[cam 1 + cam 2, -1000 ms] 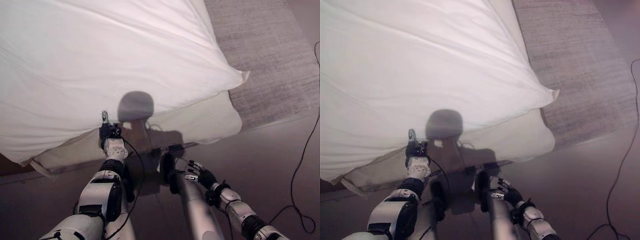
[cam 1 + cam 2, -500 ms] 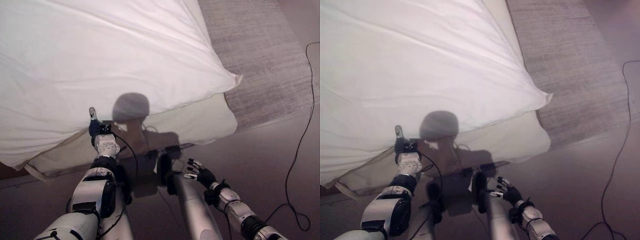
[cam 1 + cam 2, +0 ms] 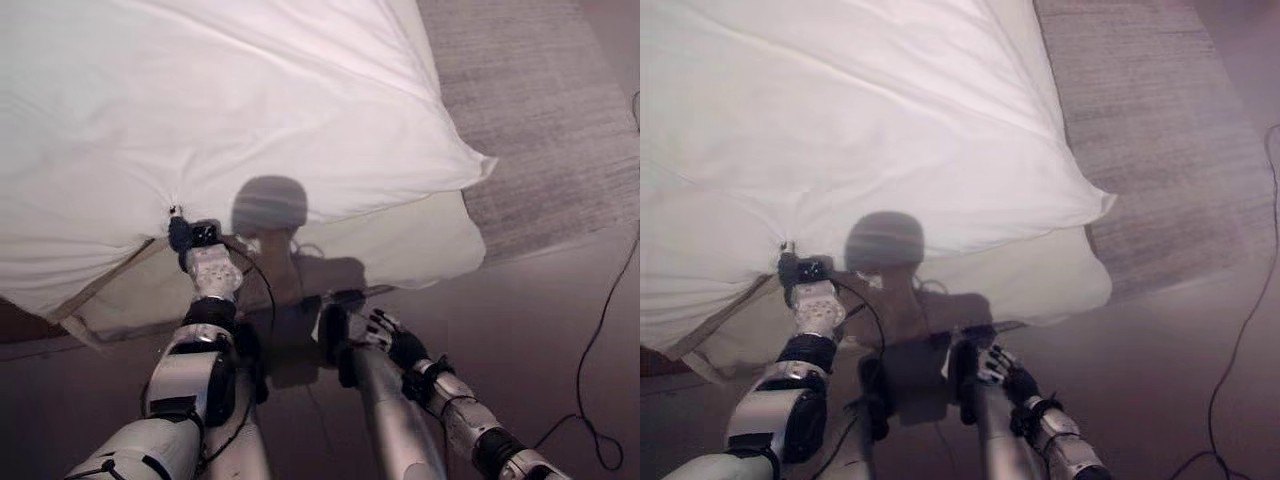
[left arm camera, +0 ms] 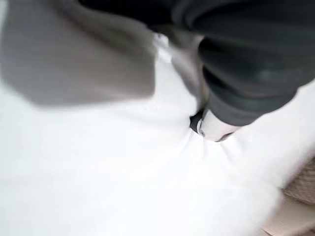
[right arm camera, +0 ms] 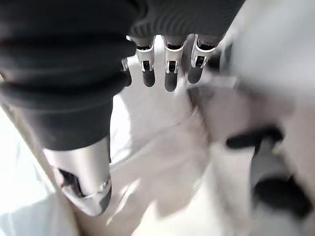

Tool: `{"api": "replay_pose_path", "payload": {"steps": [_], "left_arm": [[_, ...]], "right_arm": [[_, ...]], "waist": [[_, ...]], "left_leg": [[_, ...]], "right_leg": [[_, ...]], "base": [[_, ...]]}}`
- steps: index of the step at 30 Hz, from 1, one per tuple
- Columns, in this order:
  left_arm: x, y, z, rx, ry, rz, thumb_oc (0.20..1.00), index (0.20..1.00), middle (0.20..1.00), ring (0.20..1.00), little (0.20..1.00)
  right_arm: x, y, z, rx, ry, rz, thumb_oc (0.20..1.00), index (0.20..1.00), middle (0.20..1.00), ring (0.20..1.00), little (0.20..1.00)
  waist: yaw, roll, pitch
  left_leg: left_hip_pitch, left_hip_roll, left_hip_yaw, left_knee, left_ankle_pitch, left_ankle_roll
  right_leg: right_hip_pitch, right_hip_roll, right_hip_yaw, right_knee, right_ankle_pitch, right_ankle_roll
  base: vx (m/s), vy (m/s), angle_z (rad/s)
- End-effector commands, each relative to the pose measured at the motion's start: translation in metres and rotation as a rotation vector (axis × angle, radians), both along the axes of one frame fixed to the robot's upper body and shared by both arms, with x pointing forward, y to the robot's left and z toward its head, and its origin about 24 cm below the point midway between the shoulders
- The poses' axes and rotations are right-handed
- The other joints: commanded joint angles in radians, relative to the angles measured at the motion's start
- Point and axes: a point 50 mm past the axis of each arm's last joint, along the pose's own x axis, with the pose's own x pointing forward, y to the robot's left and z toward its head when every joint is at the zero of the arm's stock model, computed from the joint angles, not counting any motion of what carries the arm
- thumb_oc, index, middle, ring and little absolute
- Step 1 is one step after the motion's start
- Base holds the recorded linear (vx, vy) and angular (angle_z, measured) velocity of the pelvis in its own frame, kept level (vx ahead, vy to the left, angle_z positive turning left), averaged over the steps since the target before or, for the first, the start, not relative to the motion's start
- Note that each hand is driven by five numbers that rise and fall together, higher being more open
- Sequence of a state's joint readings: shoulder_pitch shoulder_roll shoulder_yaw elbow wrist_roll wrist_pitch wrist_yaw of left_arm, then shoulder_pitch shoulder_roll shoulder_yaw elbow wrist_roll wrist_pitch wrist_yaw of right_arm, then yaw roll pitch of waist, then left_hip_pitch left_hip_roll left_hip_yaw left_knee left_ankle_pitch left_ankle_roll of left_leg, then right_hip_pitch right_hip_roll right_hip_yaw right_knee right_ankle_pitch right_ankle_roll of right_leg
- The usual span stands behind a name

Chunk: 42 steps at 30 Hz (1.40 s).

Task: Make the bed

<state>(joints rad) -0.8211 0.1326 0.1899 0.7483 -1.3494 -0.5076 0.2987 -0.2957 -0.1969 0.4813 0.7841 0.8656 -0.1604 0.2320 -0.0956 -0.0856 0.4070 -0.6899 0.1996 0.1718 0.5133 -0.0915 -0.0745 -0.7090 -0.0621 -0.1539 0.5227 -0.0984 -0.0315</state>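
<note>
A white duvet (image 3: 250, 100) covers the bed and overhangs the cream mattress (image 3: 400, 240) along the near side. Its corner (image 3: 480, 165) sticks out at the right. My left hand (image 3: 200, 255) is at the duvet's near edge, where the cloth puckers into folds around it. In the left wrist view a finger (image 4: 214, 129) is dug into the bunched white cloth (image 4: 123, 162). My right hand (image 3: 390, 340) hangs low in front of the bed, apart from the bedding, its fingers (image 5: 170, 64) straight and holding nothing.
A grey rug (image 3: 540, 110) lies beyond the bed's right side. Dark floor (image 3: 540, 300) runs along the near side of the bed. The mattress edge (image 3: 110, 300) shows bare under the lifted duvet at the left.
My left hand has shifted left along the duvet's edge and the cloth now puckers around it. The right hand has drawn a little closer to the bed.
</note>
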Motion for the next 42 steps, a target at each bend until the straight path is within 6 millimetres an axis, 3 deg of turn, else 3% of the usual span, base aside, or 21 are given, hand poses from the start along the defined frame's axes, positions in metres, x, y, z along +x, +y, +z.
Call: {"api": "replay_pose_path", "payload": {"steps": [1, 4, 5, 7, 11, 15, 20, 24, 26, 34, 36, 42], "left_arm": [[-0.004, -0.016, 0.033, 0.118, -0.222, -0.025, 0.2, 0.2, 0.2, 0.2, 0.2], [-0.01, -0.041, 0.046, 0.102, -0.33, -0.099, 0.2, 0.2, 0.2, 0.2, 0.2], [-0.015, -0.052, 0.056, 0.11, -0.4, -0.139, 0.2, 0.2, 0.2, 0.2, 0.2], [-0.017, -0.057, 0.058, 0.111, -0.42, -0.155, 0.2, 0.2, 0.2, 0.2, 0.2], [-0.027, -0.075, 0.067, 0.123, -0.515, -0.24, 0.2, 0.2, 0.2, 0.2, 0.2], [-0.039, -0.088, 0.077, 0.116, -0.59, -0.274, 0.2, 0.2, 0.2, 0.2, 0.2], [-0.046, -0.091, 0.082, 0.1, -0.623, -0.266, 0.2, 0.2, 0.2, 0.2, 0.2], [-0.055, -0.08, 0.087, 0.105, -0.635, -0.196, 0.2, 0.2, 0.2, 0.2, 0.2], [-0.057, -0.077, 0.086, 0.108, -0.625, -0.183, 0.2, 0.2, 0.2, 0.2, 0.2], [-0.062, -0.042, 0.068, 0.115, -0.49, -0.017, 0.2, 0.2, 0.2, 0.2, 0.2], [-0.066, -0.029, 0.062, 0.119, -0.446, 0.043, 0.2, 0.2, 0.2, 0.2, 0.2], [-0.072, -0.009, 0.057, 0.125, -0.375, 0.141, 0.2, 0.2, 0.2, 0.2, 0.2]], "right_arm": [[0.007, 0.025, 0.01, 0.202, 0.025, 0.038, 1.0, 1.0, 1.0, 1.0, 1.0], [0.025, 0.049, 0.029, 0.306, 0.017, 0.062, 1.0, 1.0, 1.0, 1.0, 1.0], [0.035, 0.068, 0.045, 0.375, 0.008, 0.082, 1.0, 1.0, 1.0, 1.0, 1.0], [0.038, 0.072, 0.05, 0.419, 0.017, 0.086, 1.0, 1.0, 1.0, 1.0, 1.0], [0.043, 0.1, 0.077, 0.62, 0.039, 0.199, 1.0, 1.0, 1.0, 1.0, 1.0], [0.052, 0.113, 0.104, 0.742, -0.014, 0.19, 1.0, 1.0, 1.0, 1.0, 1.0], [0.065, 0.114, 0.128, 0.861, -0.067, 0.099, 1.0, 1.0, 1.0, 1.0, 1.0], [0.077, 0.102, 0.153, 0.966, -0.151, 0.008, 1.0, 1.0, 1.0, 1.0, 1.0], [0.078, 0.097, 0.157, 0.981, -0.169, -0.011, 1.0, 1.0, 1.0, 1.0, 1.0], [0.091, 0.042, 0.193, 1.139, -0.394, -0.199, 1.0, 1.0, 1.0, 1.0, 1.0], [0.089, 0.02, 0.204, 1.174, -0.486, -0.263, 1.0, 1.0, 1.0, 1.0, 1.0], [0.085, -0.011, 0.213, 1.201, -0.582, -0.372, 1.0, 1.0, 1.0, 1.0, 1.0]], "waist": [[0.015, 0.052, -0.052], [0.039, 0.062, -0.032], [0.055, 0.067, -0.02], [0.061, 0.068, -0.013], [0.079, 0.07, 0.011], [0.093, 0.082, 0.022], [0.103, 0.099, 0.024], [0.106, 0.11, 0.021], [0.106, 0.113, 0.02], [0.102, 0.131, 0.006], [0.097, 0.137, 0.001], [0.092, 0.141, -0.008]], "left_leg": [[-0.017, -0.005, -0.017, -0.026, 0.033, -0.042], [-0.008, -0.019, -0.022, -0.036, 0.04, -0.039], [-0.003, -0.027, -0.024, -0.044, 0.042, -0.035], [-0.001, -0.031, -0.024, -0.045, 0.044, -0.034], [0.014, -0.049, -0.035, -0.06, 0.048, -0.026], [0.017, -0.062, -0.043, -0.069, 0.055, -0.019], [0.025, -0.072, -0.048, -0.089, 0.058, -0.01], [0.021, -0.079, -0.053, -0.086, 0.057, -0.006], [0.02, -0.079, -0.052, -0.085, 0.056, -0.006], [0.001, -0.082, -0.052, -0.075, 0.054, 0.002], [-0.003, -0.081, -0.052, -0.069, 0.044, 0.003], [-0.012, -0.081, -0.049, -0.067, 0.043, 0.009]], "right_leg": [[0.009, -0.059, 0.031, -0.111, 0.056, 0.149], [0.023, -0.066, 0.025, -0.115, 0.059, 0.149], [0.032, -0.069, 0.023, -0.119, 0.061, 0.148], [0.036, -0.071, 0.02, -0.12, 0.061, 0.148], [0.053, -0.079, 0.017, -0.119, 0.061, 0.148], [0.06, -0.09, 0.006, -0.121, 0.064, 0.149], [0.065, -0.097, 0.003, -0.128, 0.065, 0.152], [0.062, -0.1, 0.003, -0.122, 0.061, 0.151], [0.06, -0.102, 0.003, -0.119, 0.06, 0.152], [0.03, -0.11, 0.003, -0.098, 0.057, 0.154], [0.024, -0.112, 0.003, -0.091, 0.049, 0.157], [0.013, -0.113, 0.009, -0.091, 0.052, 0.16]], "base": [[-0.01, 0.029, 0.1], [-0.01, 0.018, 0.15], [-0.01, 0.012, 0.23], [-0.01, 0.004, 0.12], [-0.01, 0.004, 0.11], [0.0, 0.017, 0.18], [0.0, 0.024, 0.08], [0.01, 0.011, 0.03], [0.0, 0.0, 0.0], [0.0, 0.0, 0.0], [0.02, 0.012, -0.01], [0.01, 0.004, -0.01]]}}
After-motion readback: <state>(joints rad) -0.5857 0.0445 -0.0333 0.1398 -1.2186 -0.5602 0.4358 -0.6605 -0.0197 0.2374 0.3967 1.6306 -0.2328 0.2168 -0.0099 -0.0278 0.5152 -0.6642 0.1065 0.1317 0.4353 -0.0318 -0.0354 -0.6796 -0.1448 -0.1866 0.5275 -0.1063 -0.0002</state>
